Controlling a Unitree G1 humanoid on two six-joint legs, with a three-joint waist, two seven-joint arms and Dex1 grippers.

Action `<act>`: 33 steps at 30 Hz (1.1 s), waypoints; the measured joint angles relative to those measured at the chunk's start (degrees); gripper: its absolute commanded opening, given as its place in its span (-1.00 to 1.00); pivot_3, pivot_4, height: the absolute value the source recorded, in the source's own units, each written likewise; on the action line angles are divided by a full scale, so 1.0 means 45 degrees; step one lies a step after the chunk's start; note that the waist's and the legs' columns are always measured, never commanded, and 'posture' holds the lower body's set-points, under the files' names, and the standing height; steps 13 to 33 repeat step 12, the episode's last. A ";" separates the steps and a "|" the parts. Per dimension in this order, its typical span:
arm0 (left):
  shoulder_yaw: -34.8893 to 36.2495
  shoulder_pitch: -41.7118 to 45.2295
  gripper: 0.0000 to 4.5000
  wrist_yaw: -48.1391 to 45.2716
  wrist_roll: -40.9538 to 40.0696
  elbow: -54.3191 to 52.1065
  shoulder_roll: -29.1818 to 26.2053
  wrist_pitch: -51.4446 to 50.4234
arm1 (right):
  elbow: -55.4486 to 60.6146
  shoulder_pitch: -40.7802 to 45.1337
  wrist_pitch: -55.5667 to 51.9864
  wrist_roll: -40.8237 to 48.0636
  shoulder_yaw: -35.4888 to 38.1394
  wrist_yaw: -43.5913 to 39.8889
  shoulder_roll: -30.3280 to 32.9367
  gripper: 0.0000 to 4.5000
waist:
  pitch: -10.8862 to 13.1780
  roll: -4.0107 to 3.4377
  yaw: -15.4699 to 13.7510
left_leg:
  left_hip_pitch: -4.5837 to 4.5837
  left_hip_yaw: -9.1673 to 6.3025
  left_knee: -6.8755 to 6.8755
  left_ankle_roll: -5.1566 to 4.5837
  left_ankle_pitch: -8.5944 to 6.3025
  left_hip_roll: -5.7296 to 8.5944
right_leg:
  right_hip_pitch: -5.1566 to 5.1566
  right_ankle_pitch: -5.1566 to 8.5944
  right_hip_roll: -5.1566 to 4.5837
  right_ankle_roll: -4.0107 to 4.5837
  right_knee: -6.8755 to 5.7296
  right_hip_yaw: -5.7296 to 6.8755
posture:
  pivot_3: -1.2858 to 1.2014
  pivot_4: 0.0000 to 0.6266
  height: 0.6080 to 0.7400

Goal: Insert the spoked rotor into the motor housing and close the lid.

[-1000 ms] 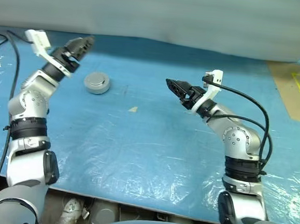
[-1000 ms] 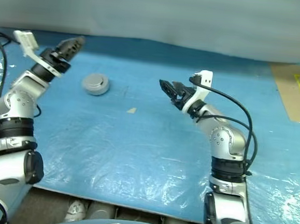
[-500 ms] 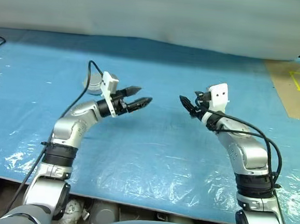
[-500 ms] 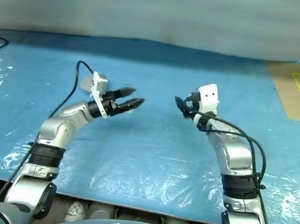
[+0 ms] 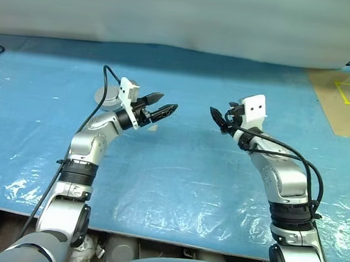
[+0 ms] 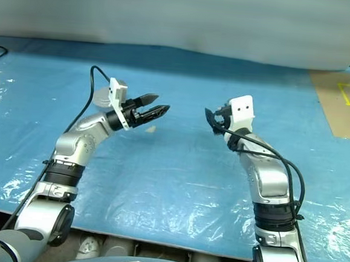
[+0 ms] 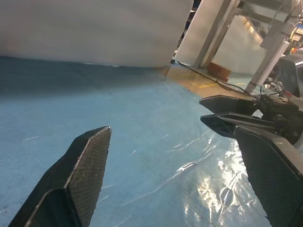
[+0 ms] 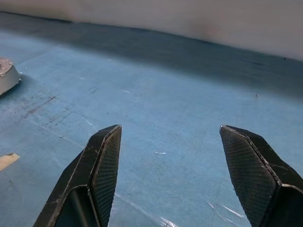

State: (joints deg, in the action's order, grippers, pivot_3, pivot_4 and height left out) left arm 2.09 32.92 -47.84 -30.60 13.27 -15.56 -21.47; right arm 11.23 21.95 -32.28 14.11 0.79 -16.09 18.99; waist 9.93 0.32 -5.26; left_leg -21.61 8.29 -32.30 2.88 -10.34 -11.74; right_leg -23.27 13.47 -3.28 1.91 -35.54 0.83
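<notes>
We see the motor housing [image 5: 107, 96], a squat round silver body (lid apparently on, plain grey top), sitting on the blue plastic-covered worktop [image 5: 178, 167] toward its far left, partly behind the left arm. Left gripper [image 5: 163, 109] and right gripper [image 5: 216, 116] hover mid-table, fingers spread, holding nothing.

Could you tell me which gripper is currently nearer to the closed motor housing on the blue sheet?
Left. The left gripper hangs just beside the motor housing, jaws open and pointing away from it; the right gripper hangs farther off, beyond the left one.
</notes>
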 measured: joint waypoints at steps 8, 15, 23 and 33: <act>0.0267 0.0095 0.95 0.0211 -0.0029 0.0201 0.0094 -0.0332 | -0.0978 0.0260 0.0760 -0.0746 -0.0501 -0.0027 -0.0489 0.53 | 0.0002 -0.0003 0.0006 | 0.0002 0.0009 -0.0021 -0.0001 0.0000 -0.0003 | -0.0001 0.0001 -0.0001 0.0002 -0.0006 -0.0009 | 0.03 -0.52 1.00; 0.0681 0.0891 0.95 0.0262 -0.0224 0.0712 -0.0004 -0.0575 | -0.1934 0.1266 0.1305 -0.0894 -0.0508 -0.0021 -0.0835 0.53 | 0.0009 -0.0014 0.0050 | 0.0015 0.0022 -0.0030 -0.0001 0.0000 -0.0001 | -0.0004 0.0002 -0.0001 0.0004 -0.0023 -0.0031 | 0.03 -0.52 1.00; 0.0681 0.0891 0.95 0.0262 -0.0224 0.0712 -0.0004 -0.0575 | -0.1934 0.1266 0.1305 -0.0894 -0.0508 -0.0021 -0.0835 0.53 | 0.0009 -0.0014 0.0050 | 0.0015 0.0022 -0.0030 -0.0001 0.0000 -0.0001 | -0.0004 0.0002 -0.0001 0.0004 -0.0023 -0.0031 | 0.03 -0.52 1.00; 0.0681 0.0891 0.95 0.0262 -0.0224 0.0712 -0.0004 -0.0575 | -0.1934 0.1266 0.1305 -0.0894 -0.0508 -0.0021 -0.0835 0.53 | 0.0009 -0.0014 0.0050 | 0.0015 0.0022 -0.0030 -0.0001 0.0000 -0.0001 | -0.0004 0.0002 -0.0001 0.0004 -0.0023 -0.0031 | 0.03 -0.52 1.00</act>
